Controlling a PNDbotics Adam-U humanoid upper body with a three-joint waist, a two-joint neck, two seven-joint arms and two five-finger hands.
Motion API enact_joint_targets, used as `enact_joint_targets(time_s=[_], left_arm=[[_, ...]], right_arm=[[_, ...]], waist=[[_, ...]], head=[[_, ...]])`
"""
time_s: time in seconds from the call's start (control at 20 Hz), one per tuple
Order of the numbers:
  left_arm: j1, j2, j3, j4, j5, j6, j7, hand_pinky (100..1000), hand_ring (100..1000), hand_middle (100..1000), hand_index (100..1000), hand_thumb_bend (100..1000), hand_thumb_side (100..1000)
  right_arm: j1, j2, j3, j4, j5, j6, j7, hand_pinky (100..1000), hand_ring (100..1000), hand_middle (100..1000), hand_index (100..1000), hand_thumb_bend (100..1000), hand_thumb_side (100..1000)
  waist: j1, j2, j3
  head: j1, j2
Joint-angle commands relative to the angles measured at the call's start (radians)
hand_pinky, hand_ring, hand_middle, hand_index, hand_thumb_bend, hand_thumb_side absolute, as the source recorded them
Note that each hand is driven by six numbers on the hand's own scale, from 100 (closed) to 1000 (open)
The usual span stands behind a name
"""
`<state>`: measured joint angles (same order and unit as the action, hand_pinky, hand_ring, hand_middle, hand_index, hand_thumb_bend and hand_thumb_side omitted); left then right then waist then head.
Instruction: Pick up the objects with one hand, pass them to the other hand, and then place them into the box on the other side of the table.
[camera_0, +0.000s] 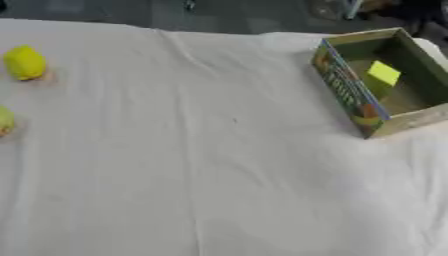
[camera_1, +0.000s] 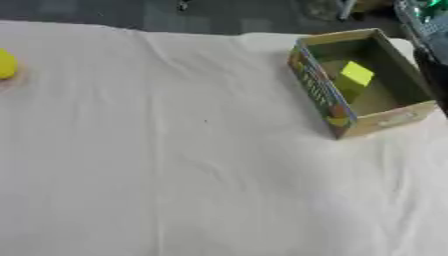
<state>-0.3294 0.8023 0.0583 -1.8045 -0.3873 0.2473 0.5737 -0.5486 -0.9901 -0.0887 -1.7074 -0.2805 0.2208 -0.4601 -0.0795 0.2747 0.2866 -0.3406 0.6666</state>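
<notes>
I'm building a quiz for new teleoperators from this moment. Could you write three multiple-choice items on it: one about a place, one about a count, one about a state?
1. Where does the box stand?
A. on the table's right side, toward the far edge
B. at the near left corner
C. in the middle of the table

2. How many yellow objects lie on the white cloth outside the box, in the left eye view?
A. none
B. two
C. five

3. What is the state of the box?
A. shut with a lid
B. tipped upside down
C. open at the top, with a yellow block inside

Answers:
1 A: it sits at the upper right.
2 B: a yellow object and a yellow-green object lie at the left edge.
3 C: its inside shows, the block within.

One hand shows at the top right of the right eye view.
</notes>
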Motion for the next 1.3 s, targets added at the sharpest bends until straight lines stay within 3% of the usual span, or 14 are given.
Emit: enact_joint_targets(time_s=[0.05, 0.3, 0.45, 0.55, 0.65, 0.85, 1.05, 1.3], left_arm=[[-0.018, 0.034, 0.017, -0.018, -0.006, 0.003, -0.002, 551, 682, 771, 834, 498, 439], [-0.037, 0.059, 0.007, -0.007, -0.008, 0.009, -0.037, 555, 684, 771, 840, 518, 449], [-0.064, 0.111, -0.019, 0.027, 0.032, -0.008, -0.128, 571, 704, 785, 837, 570, 511], [-0.082, 0.158, -0.021, 0.072, 0.084, -0.037, -0.22, 577, 708, 785, 849, 568, 530], [-0.103, 0.204, -0.018, 0.138, 0.149, -0.05, -0.325, 604, 735, 810, 877, 505, 501], [-0.143, 0.288, -0.027, 0.3, 0.165, -0.041, -0.567, 643, 750, 786, 858, 562, 376], [-0.217, 0.287, -0.071, 0.424, 0.143, -0.03, -0.799, 683, 761, 776, 828, 660, 264], [-0.348, 0.234, -0.157, 0.524, 0.01, -0.061, -1.105, 725, 771, 767, 825, 686, 264]], right_arm=[[-0.031, 0.0, 0.015, -0.106, -0.05, -0.022, -0.012, 850, 871, 787, 798, 100, 430], [-0.039, 0.032, 0.047, -0.17, -0.106, -0.014, 0.057, 848, 872, 790, 811, 100, 460], [-0.037, 0.039, 0.055, -0.179, -0.123, -0.019, 0.09, 846, 867, 787, 814, 100, 529], [-0.028, 0.036, 0.056, -0.177, -0.136, -0.025, 0.092, 845, 864, 785, 811, 100, 526], [-0.017, 0.03, 0.049, -0.173, -0.136, -0.031, 0.075, 841, 859, 782, 806, 100, 515], [0.015, -0.001, 0.052, -0.171, -0.152, -0.048, 0.052, 844, 859, 790, 806, 100, 535], [0.016, -0.003, 0.055, -0.171, -0.158, -0.037, 0.054, 842, 858, 788, 804, 100, 537], [-0.021, 0.025, 0.068, -0.167, -0.166, -0.027, 0.065, 840, 857, 787, 802, 100, 538]], waist=[[0.017, -0.019, 0.002], [0.016, -0.021, 0.009], [0.017, -0.022, 0.012], [0.016, -0.023, 0.013], [0.017, -0.022, 0.014], [0.017, -0.022, 0.012], [0.017, -0.025, 0.01], [0.016, -0.029, 0.008]], head=[[0.012, 0.001], [0.024, 0.006], [0.03, 0.009], [0.032, 0.012], [0.035, 0.015], [0.043, 0.021], [0.044, 0.02], [0.047, 0.021]])
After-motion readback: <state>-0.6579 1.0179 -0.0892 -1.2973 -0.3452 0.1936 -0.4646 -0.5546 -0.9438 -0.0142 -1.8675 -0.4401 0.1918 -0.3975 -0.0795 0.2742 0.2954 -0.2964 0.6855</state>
